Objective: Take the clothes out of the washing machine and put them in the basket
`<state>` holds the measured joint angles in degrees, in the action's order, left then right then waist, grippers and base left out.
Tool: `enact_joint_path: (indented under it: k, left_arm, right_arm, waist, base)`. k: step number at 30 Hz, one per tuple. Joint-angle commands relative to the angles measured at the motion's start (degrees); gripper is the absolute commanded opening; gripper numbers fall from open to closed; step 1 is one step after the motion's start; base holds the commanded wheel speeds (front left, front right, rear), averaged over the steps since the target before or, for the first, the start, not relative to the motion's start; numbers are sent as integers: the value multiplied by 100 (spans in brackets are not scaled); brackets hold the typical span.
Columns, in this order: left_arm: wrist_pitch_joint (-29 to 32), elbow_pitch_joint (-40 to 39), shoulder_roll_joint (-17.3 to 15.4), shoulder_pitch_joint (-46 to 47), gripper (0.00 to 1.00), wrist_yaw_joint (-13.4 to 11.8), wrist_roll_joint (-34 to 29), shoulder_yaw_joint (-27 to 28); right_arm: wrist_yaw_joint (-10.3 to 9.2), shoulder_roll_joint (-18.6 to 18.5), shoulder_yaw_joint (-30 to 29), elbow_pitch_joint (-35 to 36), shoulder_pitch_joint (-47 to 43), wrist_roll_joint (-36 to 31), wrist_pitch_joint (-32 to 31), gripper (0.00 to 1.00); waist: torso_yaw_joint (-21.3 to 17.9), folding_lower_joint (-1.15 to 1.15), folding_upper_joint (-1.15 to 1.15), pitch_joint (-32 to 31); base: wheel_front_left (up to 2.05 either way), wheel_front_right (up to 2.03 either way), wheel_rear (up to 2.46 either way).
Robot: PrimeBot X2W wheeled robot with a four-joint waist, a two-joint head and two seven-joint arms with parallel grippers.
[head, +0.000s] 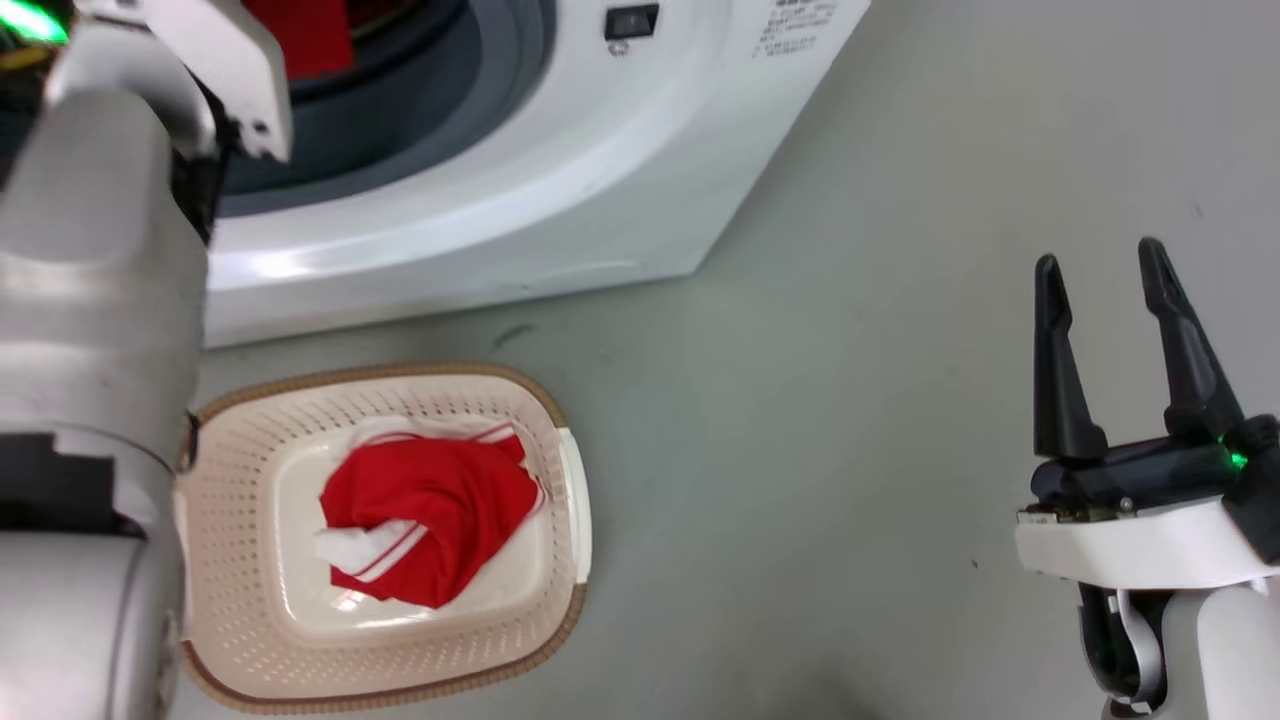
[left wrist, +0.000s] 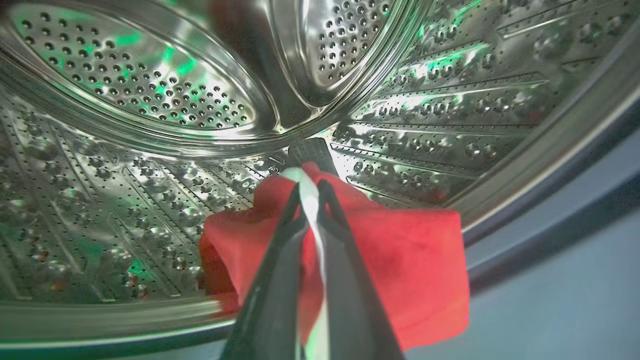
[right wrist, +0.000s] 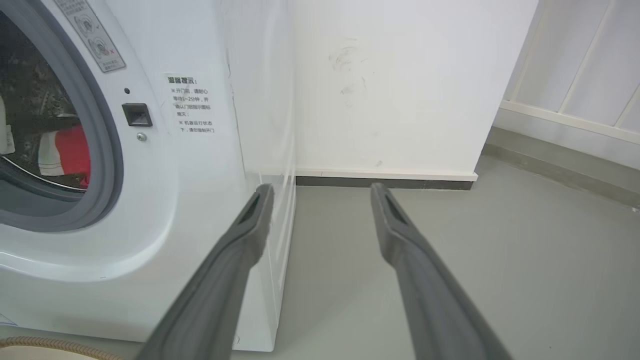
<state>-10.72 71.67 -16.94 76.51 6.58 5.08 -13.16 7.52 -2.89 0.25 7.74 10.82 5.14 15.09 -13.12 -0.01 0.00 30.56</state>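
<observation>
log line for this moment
left gripper shut on red garment in washer | right gripper open over floor | basket holds second garment

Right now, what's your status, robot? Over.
Left gripper shut on red garment inside steel drum. Right gripper open over the floor. Another red garment lies in the basket. Nothing seen in the way.

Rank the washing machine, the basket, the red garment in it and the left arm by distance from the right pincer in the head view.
1. Washing machine: corner up-left of the right pincer.
2. Basket: lower left, on the floor.
3. Red garment: inside the basket, beyond its near rim.
4. Left arm: far left edge.
</observation>
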Motion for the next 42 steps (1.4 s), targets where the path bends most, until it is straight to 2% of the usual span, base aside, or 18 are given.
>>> enact_joint_path:
  k: [1,8,13,21,35,42]
  left_arm:
    - [-161,-33,104,-266,0,17,92,20]
    - [-446,-585,326,-1296,0,14,412,182]
    - [-453,-1782,344,-2198,0,-4,539,320]
    - [-423,-3606,378,-3468,0,-117,479,195]
    - [656,-7238,37,-5148,0,-430,538,139]
    - [1104,-8480,-152,-5823,0,-566,546,167]
  right_arm:
    - [-5,4,-19,-20,-107,-31,11,100]
    - [-5,4,3,-80,-431,-124,11,100]
    - [-5,5,40,-98,-663,-195,11,100]
    - [-5,5,46,-132,-1039,-319,11,100]
    - [-5,4,93,-138,-1384,-339,10,100]
    - [-5,4,105,-126,-1469,-300,10,100]
  waist:
    - [203,1,0,-427]
    - [339,1,0,-1060]
    - [462,1,0,-1473]
    - [702,1,0,-2063]
    - [886,1,0,-2612]
    - [913,1,0,-2683]
  base:
    - [0,0,0]
    - [0,0,0]
    - [0,0,0]
    - [0,0,0]
    - [0,0,0]
    - [0,0,0]
